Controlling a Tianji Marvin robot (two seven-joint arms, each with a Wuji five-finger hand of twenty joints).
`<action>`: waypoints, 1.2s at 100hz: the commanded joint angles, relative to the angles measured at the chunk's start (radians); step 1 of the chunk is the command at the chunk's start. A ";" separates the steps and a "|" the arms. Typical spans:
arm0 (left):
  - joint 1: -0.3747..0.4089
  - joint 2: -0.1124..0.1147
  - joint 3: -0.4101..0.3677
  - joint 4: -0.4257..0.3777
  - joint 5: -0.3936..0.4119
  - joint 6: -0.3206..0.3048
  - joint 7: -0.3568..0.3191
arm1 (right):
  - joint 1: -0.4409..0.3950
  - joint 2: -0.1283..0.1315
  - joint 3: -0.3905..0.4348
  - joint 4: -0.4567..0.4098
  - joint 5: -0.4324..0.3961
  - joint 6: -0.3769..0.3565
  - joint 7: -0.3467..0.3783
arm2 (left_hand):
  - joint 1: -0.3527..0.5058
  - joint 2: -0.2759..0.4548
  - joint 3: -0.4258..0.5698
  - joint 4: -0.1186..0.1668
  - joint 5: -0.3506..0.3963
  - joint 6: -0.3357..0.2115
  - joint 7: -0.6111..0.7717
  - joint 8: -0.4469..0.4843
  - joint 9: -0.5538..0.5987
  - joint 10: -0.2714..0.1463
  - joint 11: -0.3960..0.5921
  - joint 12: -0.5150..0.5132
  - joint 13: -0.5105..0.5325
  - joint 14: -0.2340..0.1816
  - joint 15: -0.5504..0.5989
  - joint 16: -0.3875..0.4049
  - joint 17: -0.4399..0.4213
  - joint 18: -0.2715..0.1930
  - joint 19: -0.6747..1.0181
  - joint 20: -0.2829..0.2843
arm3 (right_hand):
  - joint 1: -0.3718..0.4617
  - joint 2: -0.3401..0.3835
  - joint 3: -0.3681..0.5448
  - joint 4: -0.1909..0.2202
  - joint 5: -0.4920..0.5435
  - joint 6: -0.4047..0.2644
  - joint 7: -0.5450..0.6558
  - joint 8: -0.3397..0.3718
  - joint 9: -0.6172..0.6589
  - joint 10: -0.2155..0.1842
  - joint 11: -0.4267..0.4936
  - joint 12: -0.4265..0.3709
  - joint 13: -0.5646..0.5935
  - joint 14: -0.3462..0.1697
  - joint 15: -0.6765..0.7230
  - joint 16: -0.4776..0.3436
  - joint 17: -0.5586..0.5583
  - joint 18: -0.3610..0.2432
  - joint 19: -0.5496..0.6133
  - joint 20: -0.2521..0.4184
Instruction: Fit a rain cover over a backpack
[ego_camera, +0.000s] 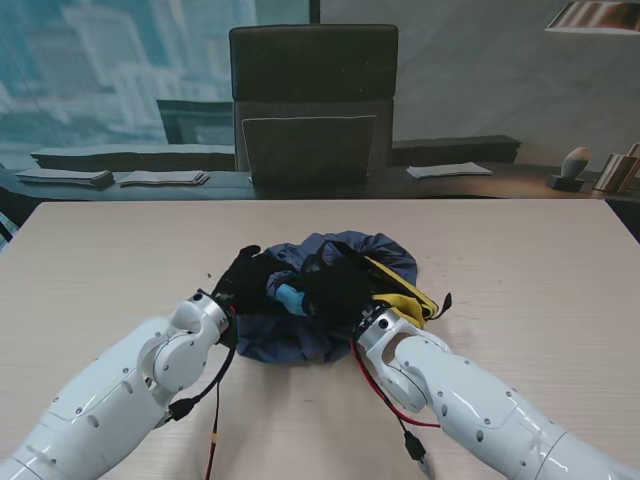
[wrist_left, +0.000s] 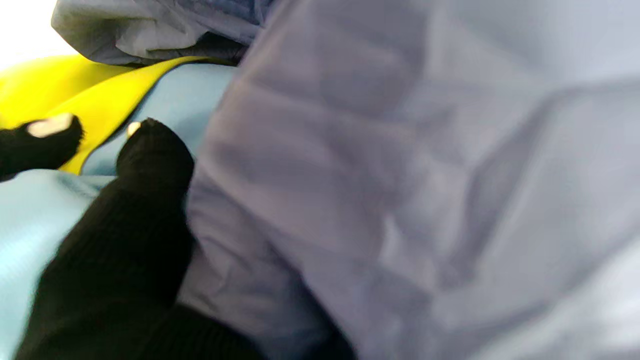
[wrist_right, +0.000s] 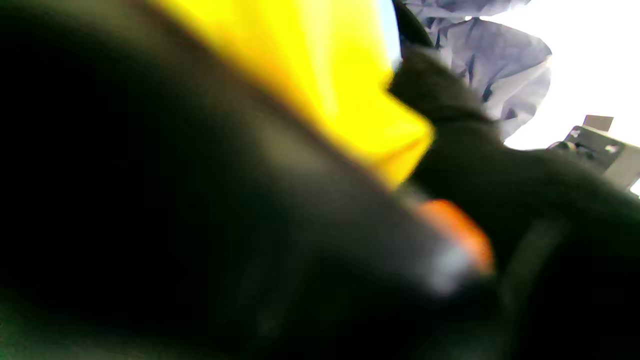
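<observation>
While the backpack (ego_camera: 400, 290) lies mid-tabletop (ego_camera: 520, 260), its long axis running left to right, the rain cover (ego_camera: 345, 250) is spread over most of it. Left hand (ego_camera: 240, 278) fingers (wrist_left: 150, 155) are closing on the cover; the right hand (ego_camera: 340, 290) grip cannot be told.

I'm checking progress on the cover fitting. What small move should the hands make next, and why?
Probably the left hand should draw the crumpled blue-grey fabric rain cover toward me, because the yellow and light-blue backpack still shows uncovered beside the right hand, with the cover spread over most of the rest.
</observation>
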 joint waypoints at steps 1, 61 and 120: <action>0.024 -0.006 -0.020 -0.022 0.015 0.001 -0.027 | 0.001 -0.002 0.000 -0.027 -0.026 -0.007 -0.004 | 0.099 0.161 0.015 -0.001 0.102 -0.160 0.107 0.101 0.027 -0.052 0.003 0.028 0.005 -0.032 0.016 0.009 -0.017 0.001 0.030 -0.003 | -0.128 0.137 -0.006 0.004 -0.119 -0.255 -0.114 0.117 -0.087 0.020 -0.041 -0.006 0.061 -0.119 -0.134 -0.110 -0.137 -0.070 -0.041 -0.004; 0.134 -0.042 -0.158 -0.038 -0.184 0.098 0.017 | -0.406 0.048 0.585 -0.258 0.015 -0.195 0.271 | 0.155 0.192 -0.035 -0.022 0.093 -0.165 0.076 0.242 0.007 -0.061 -0.059 0.042 0.015 -0.050 0.018 0.007 -0.014 -0.027 0.094 0.028 | -0.570 0.304 -0.113 0.124 -0.951 -0.111 -0.399 -0.078 -1.130 -0.084 -0.346 -0.375 -0.937 -0.202 -0.921 -0.429 -0.958 -0.210 -0.607 -0.209; 0.134 -0.060 -0.169 -0.016 -0.258 0.125 0.047 | -0.390 0.060 0.523 -0.140 0.042 -0.219 0.317 | 0.160 0.187 -0.043 -0.014 0.113 -0.151 0.059 0.239 -0.013 -0.068 -0.051 0.022 0.018 -0.044 0.024 0.011 -0.017 -0.023 0.124 0.041 | -0.561 0.205 -0.039 0.102 -0.987 -0.058 -0.374 -0.108 -1.171 -0.067 -0.326 -0.371 -0.934 -0.208 -0.940 -0.438 -0.947 -0.225 -0.601 -0.177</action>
